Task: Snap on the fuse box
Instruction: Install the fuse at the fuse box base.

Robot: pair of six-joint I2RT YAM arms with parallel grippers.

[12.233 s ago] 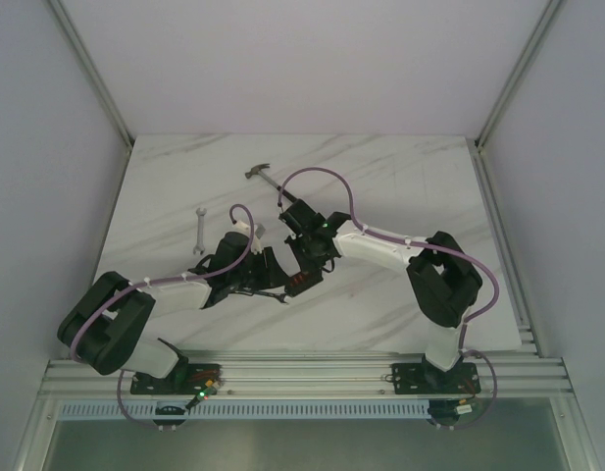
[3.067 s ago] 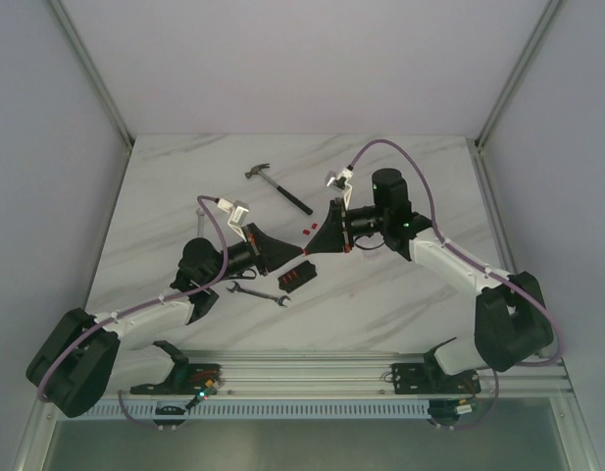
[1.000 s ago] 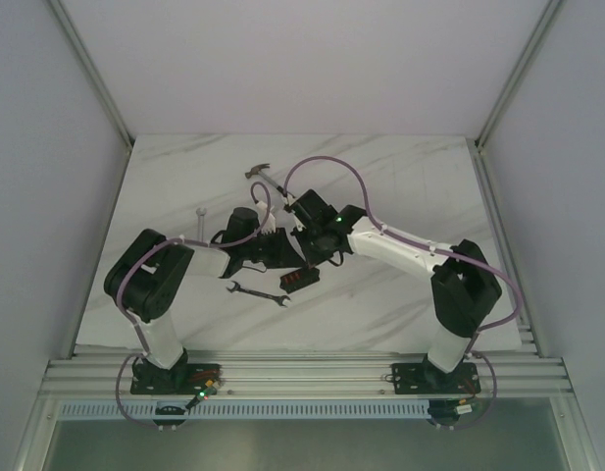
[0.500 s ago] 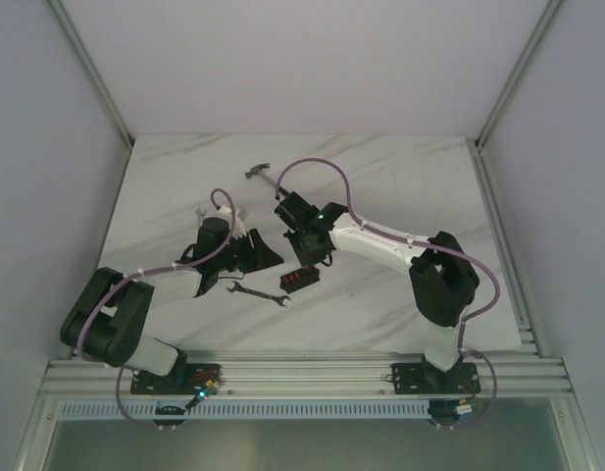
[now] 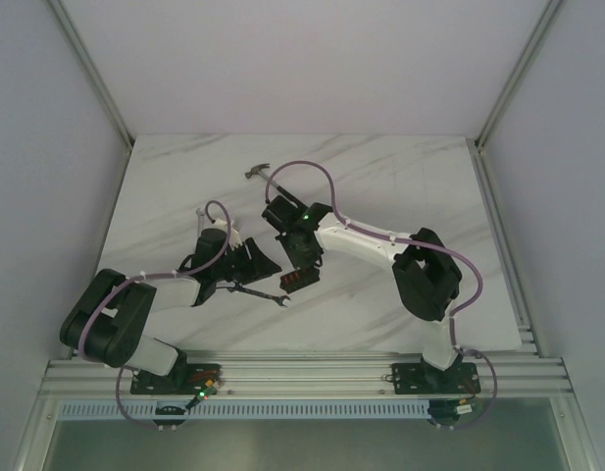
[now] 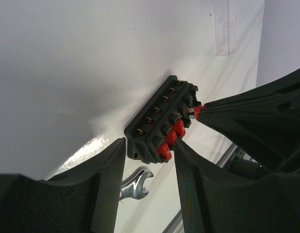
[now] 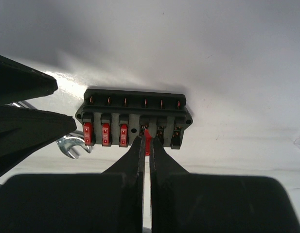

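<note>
The fuse box (image 5: 300, 280) is a small black block lying on the white marble table. In the right wrist view the fuse box (image 7: 135, 116) has three red fuses (image 7: 105, 134) seated in its left slots. My right gripper (image 7: 146, 141) is shut on a fourth red fuse (image 7: 148, 144), whose tip is at the fourth slot. The left wrist view has the fuse box (image 6: 159, 121) end-on, and my left gripper (image 6: 150, 145) stands open just short of its near end. From above, the left gripper (image 5: 273, 265) and right gripper (image 5: 302, 265) meet at the box.
A silver wrench (image 5: 265, 293) lies just in front of the box, and its open end (image 6: 135, 182) shows under my left fingers. A hammer (image 5: 266, 174) lies further back, and a second small wrench (image 5: 200, 216) lies to the left. The metal rail (image 5: 302, 368) runs along the near edge.
The left arm has drawn back to the left and its jaws have widened. The right wrist has turned a little, still over the fuse box.
</note>
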